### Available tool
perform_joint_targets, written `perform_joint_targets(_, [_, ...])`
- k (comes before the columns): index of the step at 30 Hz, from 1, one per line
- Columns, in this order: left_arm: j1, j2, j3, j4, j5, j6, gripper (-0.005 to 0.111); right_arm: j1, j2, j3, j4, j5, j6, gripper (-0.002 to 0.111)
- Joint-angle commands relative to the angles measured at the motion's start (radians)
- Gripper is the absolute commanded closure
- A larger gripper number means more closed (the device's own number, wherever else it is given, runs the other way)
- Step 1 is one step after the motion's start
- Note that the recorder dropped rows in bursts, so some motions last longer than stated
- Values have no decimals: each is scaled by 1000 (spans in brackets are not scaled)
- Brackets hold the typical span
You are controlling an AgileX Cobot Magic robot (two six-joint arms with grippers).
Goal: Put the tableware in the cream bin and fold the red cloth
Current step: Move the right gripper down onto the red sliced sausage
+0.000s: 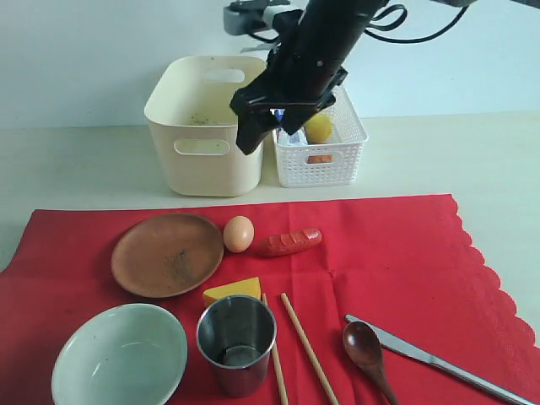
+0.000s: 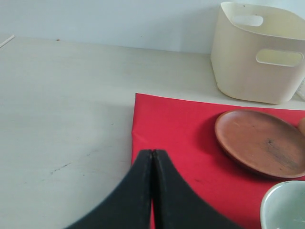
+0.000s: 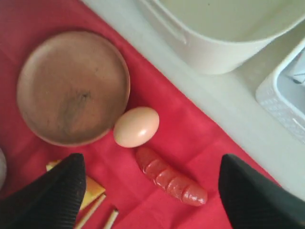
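The bin (image 1: 207,126) shows only a few specks inside, while the basket (image 1: 325,169) beside it holds a lemon (image 1: 319,128) and bits half hidden by my right arm. The plate (image 1: 167,254), bowl (image 1: 120,354), cup (image 1: 236,342), chopsticks (image 1: 308,350), spoon (image 1: 364,346) and knife (image 1: 439,363) lie on the cloth (image 1: 396,253) spread over the tabletop (image 1: 84,169). My right tool (image 1: 268,135) hangs spread wide, gripping nothing, above the egg (image 1: 239,234); my left tool (image 2: 152,152) is clenched on nothing over the cloth's corner.
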Motion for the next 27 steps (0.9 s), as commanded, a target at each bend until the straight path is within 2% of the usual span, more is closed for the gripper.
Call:
perform_joint_targets(1, [2,-5,3,1,-11,0,107,51,-12,-7,-161,52,-59,35])
perform_joint_targets(11, [2,-5,3,1,-11,0,107,56,28,-6,-158,53,-316,35])
perform_joint_targets(16, [2,-5,3,1,-11,0,107,56,100,-6,-160,53,-399,35])
perform_joint_targets(22, [2,-5,3,1,-11,0,107,56,188,-6,-262,53,-441,35])
perform_joint_targets(27, [2,-5,3,1,-11,0,107,56,247,-6,-240,53,-541,35])
